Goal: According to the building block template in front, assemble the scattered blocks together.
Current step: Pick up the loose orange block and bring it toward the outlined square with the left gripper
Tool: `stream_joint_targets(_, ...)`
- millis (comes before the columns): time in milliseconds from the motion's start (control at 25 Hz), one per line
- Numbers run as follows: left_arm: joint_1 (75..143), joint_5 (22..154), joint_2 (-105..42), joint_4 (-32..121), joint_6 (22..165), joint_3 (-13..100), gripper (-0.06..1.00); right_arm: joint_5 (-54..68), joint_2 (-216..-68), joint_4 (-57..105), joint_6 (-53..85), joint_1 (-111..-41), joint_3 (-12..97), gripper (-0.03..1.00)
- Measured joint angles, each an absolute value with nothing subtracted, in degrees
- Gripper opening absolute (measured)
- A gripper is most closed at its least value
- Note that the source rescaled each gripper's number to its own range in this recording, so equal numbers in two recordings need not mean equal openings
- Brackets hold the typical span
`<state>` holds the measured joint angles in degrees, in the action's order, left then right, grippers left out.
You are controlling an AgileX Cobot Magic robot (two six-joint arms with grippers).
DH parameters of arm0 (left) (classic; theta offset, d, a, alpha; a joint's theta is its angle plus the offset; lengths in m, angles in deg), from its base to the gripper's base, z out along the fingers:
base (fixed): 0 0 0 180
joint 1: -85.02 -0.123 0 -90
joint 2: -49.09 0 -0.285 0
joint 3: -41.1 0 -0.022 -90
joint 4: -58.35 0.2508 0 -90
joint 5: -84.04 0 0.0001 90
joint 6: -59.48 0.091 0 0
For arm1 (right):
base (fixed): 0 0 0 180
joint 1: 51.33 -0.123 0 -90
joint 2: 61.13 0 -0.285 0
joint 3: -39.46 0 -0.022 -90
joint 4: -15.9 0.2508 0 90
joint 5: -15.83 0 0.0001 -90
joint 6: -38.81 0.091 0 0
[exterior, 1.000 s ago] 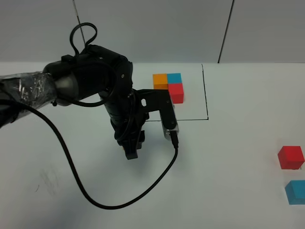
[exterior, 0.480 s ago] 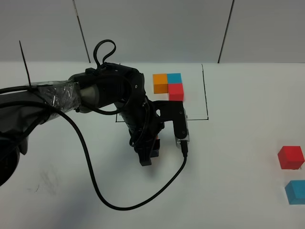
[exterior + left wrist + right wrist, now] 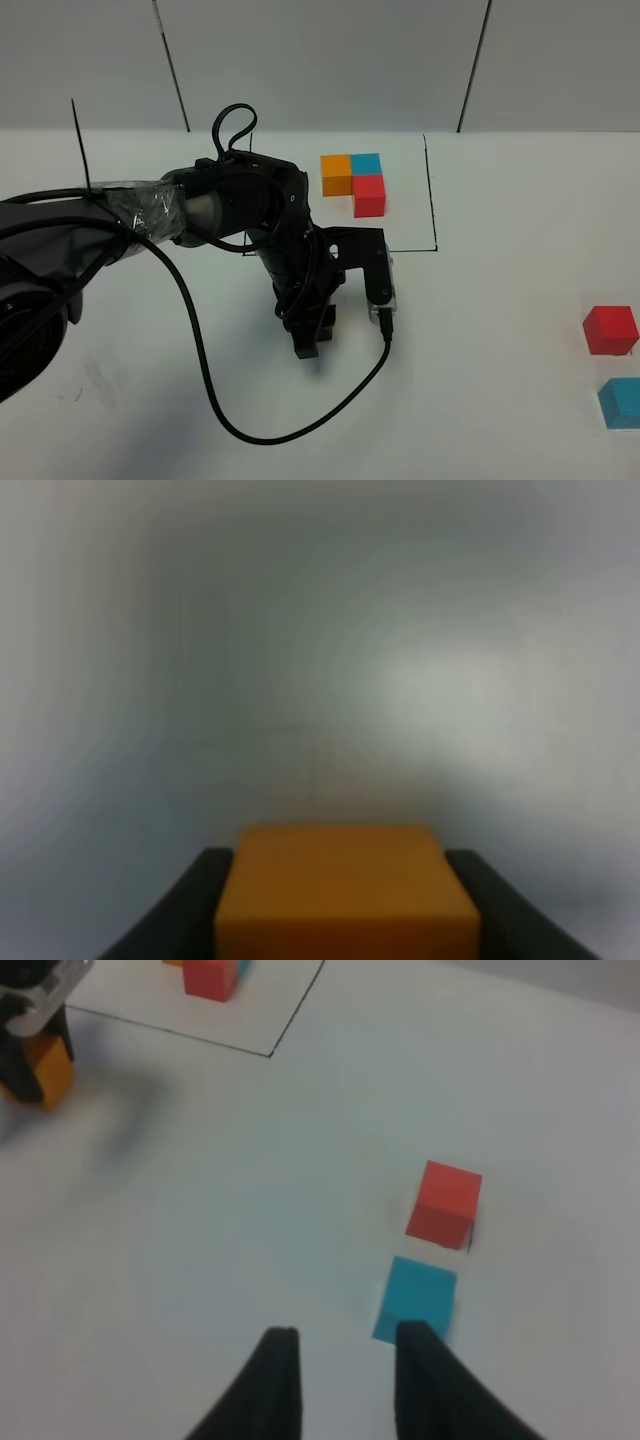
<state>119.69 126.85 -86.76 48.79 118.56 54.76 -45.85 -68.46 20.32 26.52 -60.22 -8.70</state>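
Observation:
The building block template point(image 3: 352, 178) is an L of orange, teal-blue and red cubes inside a black-line rectangle at the back centre. My left gripper point(image 3: 312, 335) is in front of that frame, shut on the orange cube point(image 3: 345, 890), which sits between its dark fingers point(image 3: 185, 915). The right wrist view also shows this cube point(image 3: 45, 1072) low over the table. The red cube point(image 3: 610, 330) and the teal-blue cube point(image 3: 620, 402) lie loose at the far right. My right gripper point(image 3: 345, 1380) is open and empty just short of the teal-blue cube point(image 3: 415, 1300); the red cube point(image 3: 445, 1203) lies beyond it.
The left arm's black cable point(image 3: 250, 425) loops over the table in front of the arm. The black frame line point(image 3: 432, 200) runs along the template's right side. A white wall with dark seams point(image 3: 475, 60) stands behind the table.
The left arm has moved right and toward the front with the orange cube in its gripper, coming to rest lower in front of the frame. The loose red and teal-blue cubes have not moved.

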Motion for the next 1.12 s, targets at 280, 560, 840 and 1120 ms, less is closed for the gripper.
stream_joint_targets(280,119.69,126.95,-86.99,49.03,118.63,55.01,0.00,-45.85,-68.46,20.32,26.52,-60.22,-8.70,0.00)
stream_joint_targets(560,119.86,126.88,-86.99,50.93,118.63,55.08,0.00,-45.85,-68.46,20.32,26.52,-60.22,-8.70,0.00)
stream_joint_targets(840,119.90,126.94,-87.24,52.97,118.57,55.08,0.20,-45.85,-68.46,20.32,26.52,-60.22,-8.70,0.00)
stream_joint_targets(1120,121.80,127.28,-84.40,53.24,116.92,55.78,0.79,-45.85,-68.46,20.32,26.52,-60.22,-8.70,0.00)
